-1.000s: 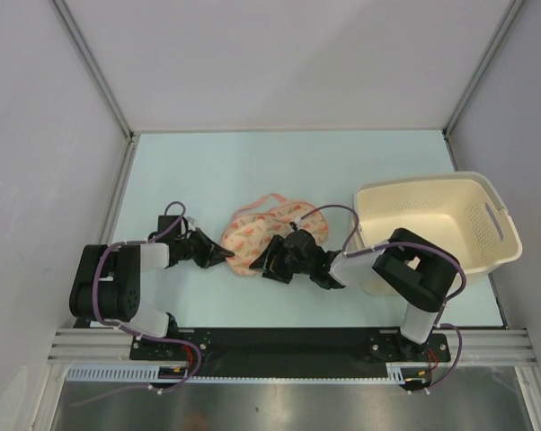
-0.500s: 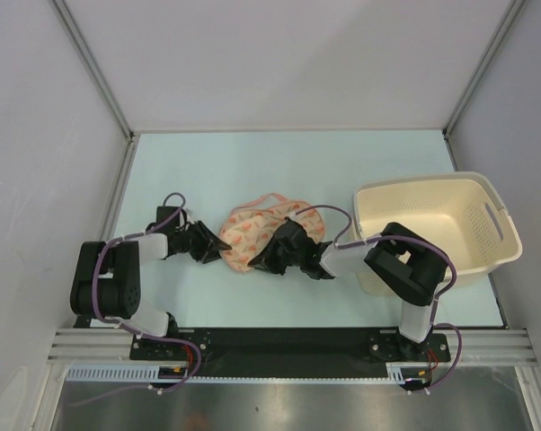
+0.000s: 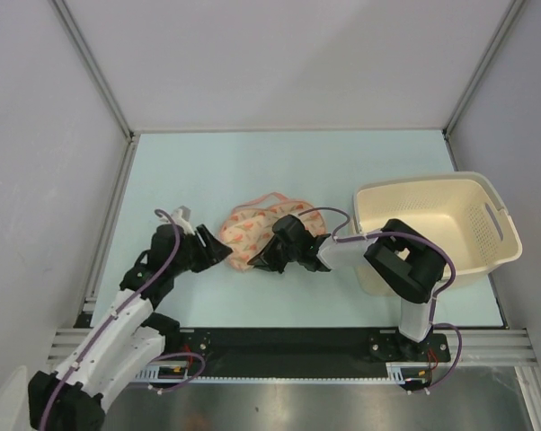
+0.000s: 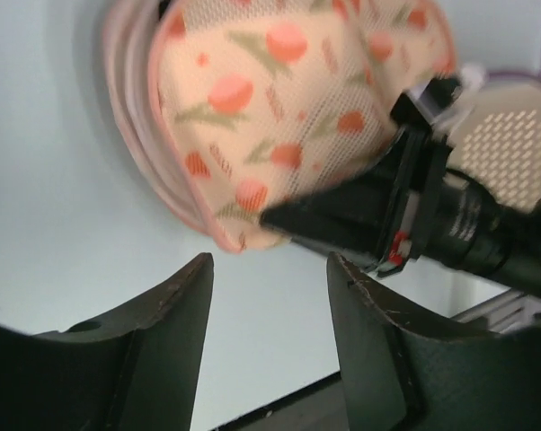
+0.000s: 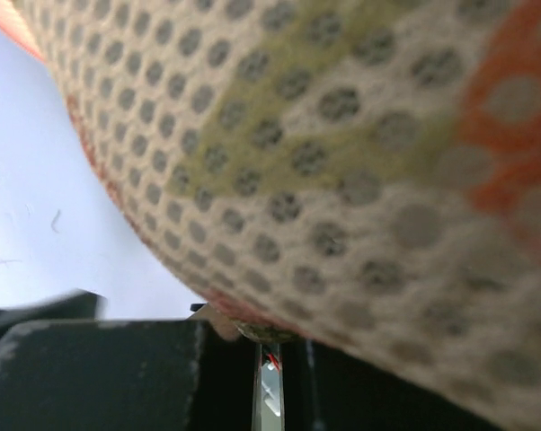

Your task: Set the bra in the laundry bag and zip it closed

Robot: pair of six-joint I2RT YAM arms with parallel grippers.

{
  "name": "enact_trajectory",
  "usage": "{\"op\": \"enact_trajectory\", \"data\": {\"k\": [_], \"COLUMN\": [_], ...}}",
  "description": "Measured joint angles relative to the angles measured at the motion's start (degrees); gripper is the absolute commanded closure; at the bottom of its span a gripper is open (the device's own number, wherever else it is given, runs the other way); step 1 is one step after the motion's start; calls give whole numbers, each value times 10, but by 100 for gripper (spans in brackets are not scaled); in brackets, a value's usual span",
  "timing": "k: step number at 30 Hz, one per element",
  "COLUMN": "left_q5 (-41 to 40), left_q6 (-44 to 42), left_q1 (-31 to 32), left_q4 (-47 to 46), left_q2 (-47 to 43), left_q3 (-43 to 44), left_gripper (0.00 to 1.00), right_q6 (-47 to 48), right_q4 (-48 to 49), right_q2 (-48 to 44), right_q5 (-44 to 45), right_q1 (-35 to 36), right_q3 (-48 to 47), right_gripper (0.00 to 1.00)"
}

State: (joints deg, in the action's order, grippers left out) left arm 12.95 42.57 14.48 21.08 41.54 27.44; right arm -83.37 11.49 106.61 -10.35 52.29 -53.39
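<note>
The laundry bag (image 3: 252, 230), peach mesh with orange-red marks, lies at the table's middle. It fills the top of the left wrist view (image 4: 279, 117) and most of the right wrist view (image 5: 324, 135). My left gripper (image 3: 222, 254) stands open just left of the bag's near end, with only bare table between its fingers (image 4: 270, 269). My right gripper (image 3: 258, 261) comes in from the right, shut on the bag's near edge (image 5: 266, 334). Its black fingers (image 4: 342, 214) show in the left wrist view touching that edge. The bra is out of view.
A cream plastic basket (image 3: 500, 235) stands at the table's right side, right behind my right arm. Grey walls close the table in at the left, the back and the right.
My left gripper has opened and let go of the bag's left end, and the left arm has stretched out. My right gripper has shut on the bag's near edge.
</note>
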Motion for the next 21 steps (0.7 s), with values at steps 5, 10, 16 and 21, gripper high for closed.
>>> {"op": "enact_trajectory", "data": {"k": [5, 10, 16, 21], "left_q5": [-104, -219, -283, -305], "left_q6": [28, 45, 43, 28], "left_q1": [170, 280, 340, 345], "left_q4": [33, 23, -42, -82], "left_q2": [-16, -9, 24, 55], "left_q3": [-23, -34, -75, -78], "left_gripper": [42, 44, 52, 56], "right_q6": [-7, -16, -31, -45], "right_q4": [-10, -11, -9, -4], "right_q2": [0, 1, 8, 8], "right_q5": [-2, -2, -2, -2], "right_q1": [0, 1, 2, 2], "right_q3": [0, 0, 0, 0], "right_gripper": [100, 100, 100, 100]}}
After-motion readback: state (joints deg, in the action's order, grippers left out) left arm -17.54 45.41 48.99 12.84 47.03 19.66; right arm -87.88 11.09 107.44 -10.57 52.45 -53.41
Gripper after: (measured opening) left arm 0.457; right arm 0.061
